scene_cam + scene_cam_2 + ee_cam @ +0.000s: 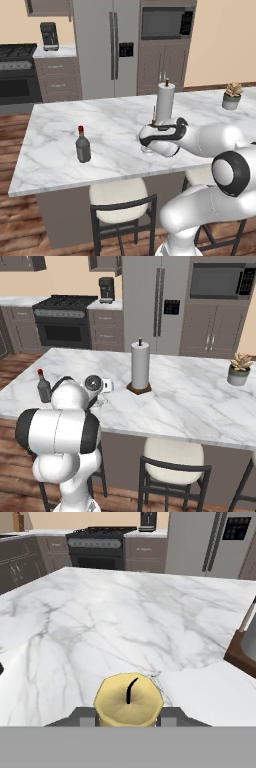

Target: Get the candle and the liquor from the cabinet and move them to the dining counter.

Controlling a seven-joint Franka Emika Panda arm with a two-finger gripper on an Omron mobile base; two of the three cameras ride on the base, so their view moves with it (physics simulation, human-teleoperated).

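With my pincer [128, 716] pinching the candle [128, 699] low over the dining counter [60, 125], the liquor [83, 145] already standing there, I should lower it upright, apparently nearly down, before letting go.

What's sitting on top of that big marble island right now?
On the dining counter: the liquor, a paper towel roll, a potted succulent, and the candle held in the gripper. The arm partly covers the candle's holder.
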